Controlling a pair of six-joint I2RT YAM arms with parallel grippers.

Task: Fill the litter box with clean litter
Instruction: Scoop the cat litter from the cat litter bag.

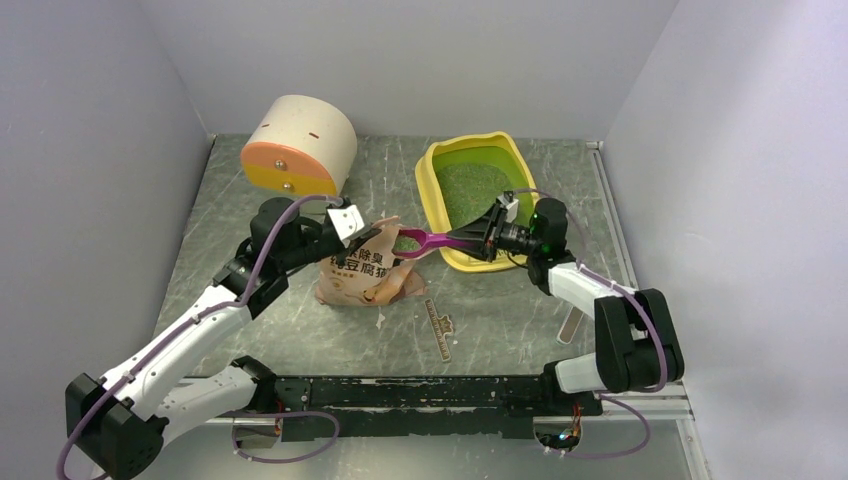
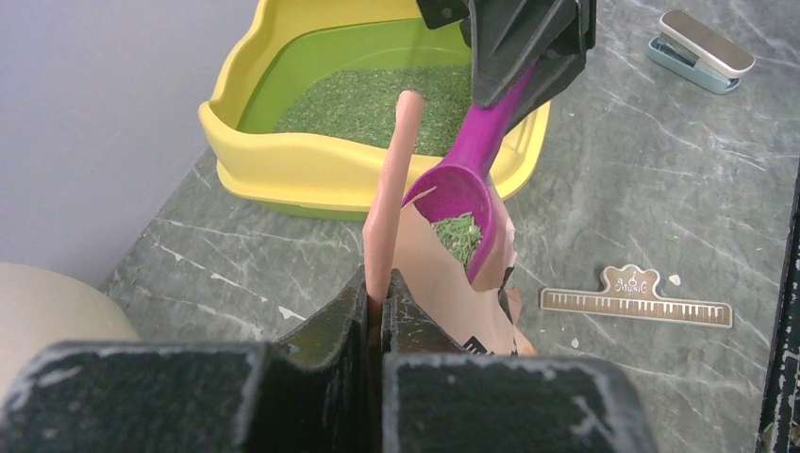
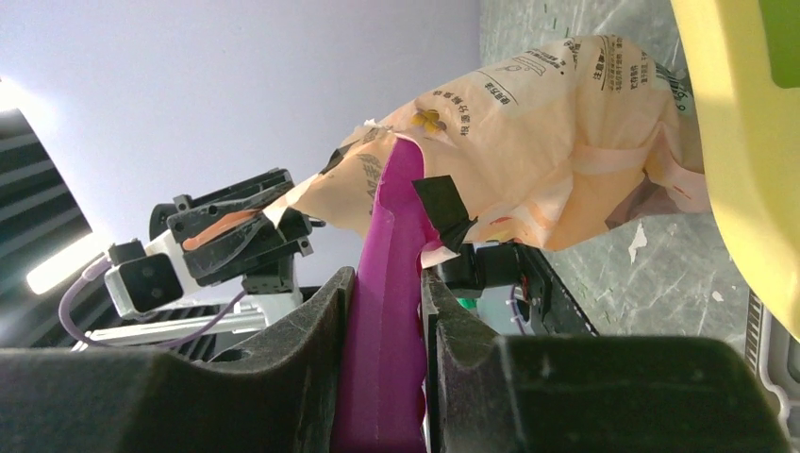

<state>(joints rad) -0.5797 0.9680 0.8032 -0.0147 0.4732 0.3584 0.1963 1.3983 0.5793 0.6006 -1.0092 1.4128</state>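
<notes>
Right gripper (image 1: 492,236), clamped on the handle of the magenta scoop (image 1: 440,241), hovers at the near rim of the litter box (image 1: 432,165). The scoop bowl holds a heap of litter at the mouth of the bag (image 1: 365,270) just beside the box. Left gripper (image 1: 345,222) pinches the bag's lip. Clean litter (image 1: 470,185) already thinly covers the pan, though more scoops seem needed.

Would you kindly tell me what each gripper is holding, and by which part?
The left gripper pinches the bag by its open top edge; the right gripper holds the scoop by its handle.
</notes>
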